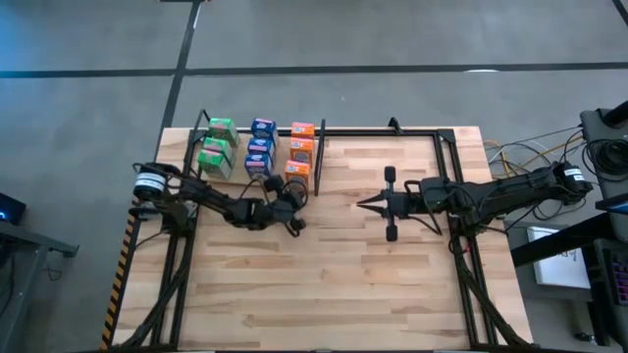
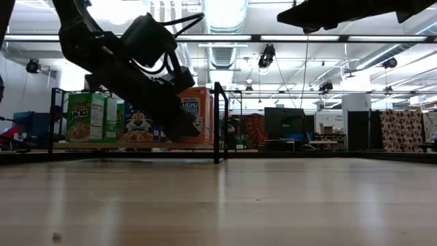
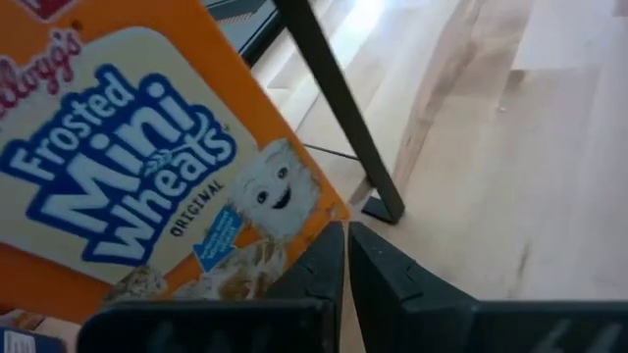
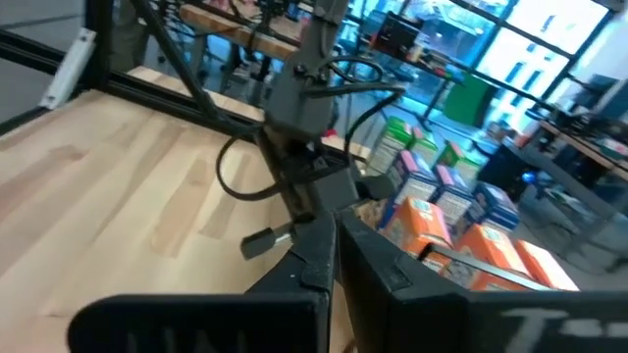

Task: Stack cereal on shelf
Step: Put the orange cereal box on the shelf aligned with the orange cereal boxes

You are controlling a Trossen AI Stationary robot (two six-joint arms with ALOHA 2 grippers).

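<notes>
A: Where are the cereal boxes?

B: They stand in three short rows at the far left part of the counter (image 1: 392, 284), inside the black frame of the shelf (image 1: 324, 131). The green boxes (image 1: 218, 147) are on the left, the blue boxes (image 1: 260, 145) are in the middle, and the orange boxes (image 1: 300, 149) are on the right, just beside the black upright rod (image 1: 321, 157). From the low view I read the green box (image 2: 87, 117) at the left and an orange box (image 2: 198, 113) next to the rod (image 2: 217, 123).

A: And the left gripper?

B: The left gripper (image 1: 291, 188) is close to the nearest orange box, at the near end of that row. Its fingers (image 3: 329, 260) are clenched together with nothing between them. In the left wrist view the orange box (image 3: 128, 157) fills much of the picture, very near to the fingertips, but I cannot tell if they touch it.

A: What about the right arm?

B: The right gripper (image 1: 361, 204) hangs over the middle of the counter, well apart from the boxes, and it points toward them. Its fingers (image 4: 324, 260) are also pressed shut and they hold nothing. In the right wrist view the left arm (image 4: 294, 127) shows ahead, with the boxes (image 4: 451, 211) beside it.
</notes>
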